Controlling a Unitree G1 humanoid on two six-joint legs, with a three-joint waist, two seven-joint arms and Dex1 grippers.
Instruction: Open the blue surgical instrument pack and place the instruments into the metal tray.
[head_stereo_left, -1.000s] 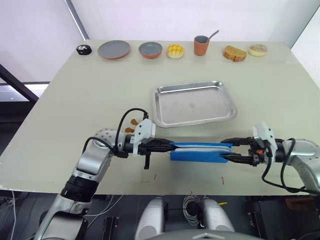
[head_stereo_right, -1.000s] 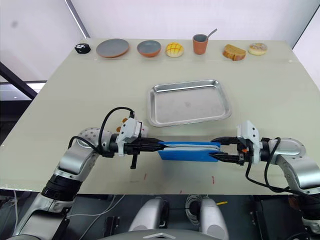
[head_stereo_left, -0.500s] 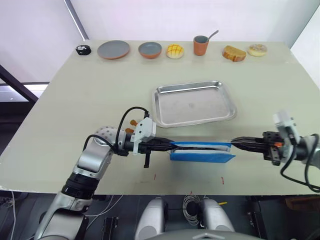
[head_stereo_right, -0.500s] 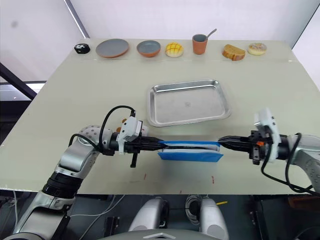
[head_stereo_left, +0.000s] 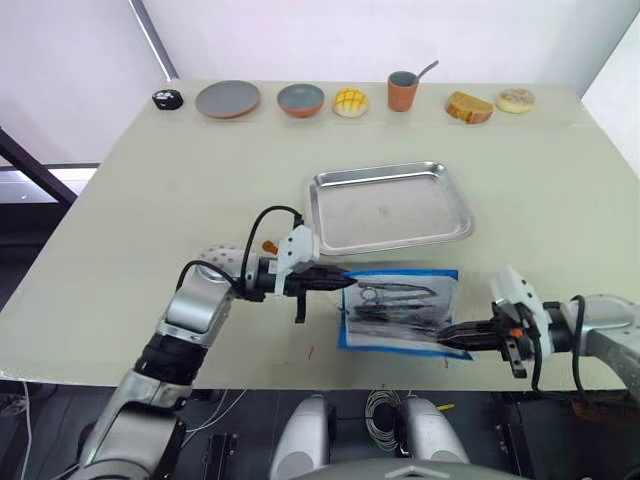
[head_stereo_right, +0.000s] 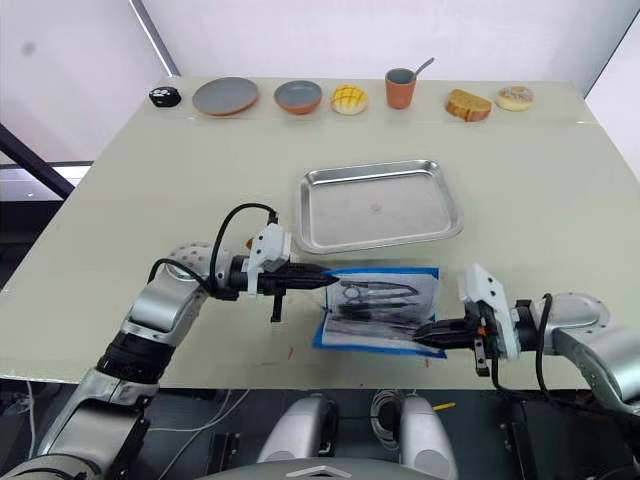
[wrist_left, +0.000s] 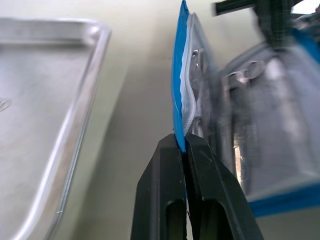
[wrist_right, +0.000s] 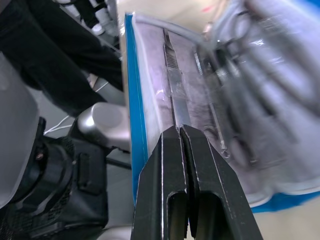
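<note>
The blue surgical instrument pack (head_stereo_left: 400, 310) lies spread open near the table's front edge, its grey-white lining facing up. Several slim silver instruments (head_stereo_left: 392, 298) lie on the lining. My left gripper (head_stereo_left: 340, 281) is shut on the pack's left edge, and the left wrist view shows its fingers (wrist_left: 172, 160) pinching the blue rim (wrist_left: 178, 90). My right gripper (head_stereo_left: 446, 333) is shut on the pack's near right corner, clamping the lining edge (wrist_right: 150, 100) in the right wrist view. The metal tray (head_stereo_left: 390, 210) sits empty just behind the pack.
Along the table's far edge stand a black object (head_stereo_left: 166, 99), a grey plate (head_stereo_left: 228, 99), a bowl (head_stereo_left: 300, 99), a bun (head_stereo_left: 350, 102), an orange cup with a spoon (head_stereo_left: 403, 91), bread (head_stereo_left: 469, 106) and a donut (head_stereo_left: 516, 99). Orange bits (head_stereo_left: 268, 246) lie by my left wrist.
The pack went from a folded blue strip to lying open with the instruments showing. My right gripper moved back in to the pack's near right corner. My left gripper shifted slightly toward the tray.
</note>
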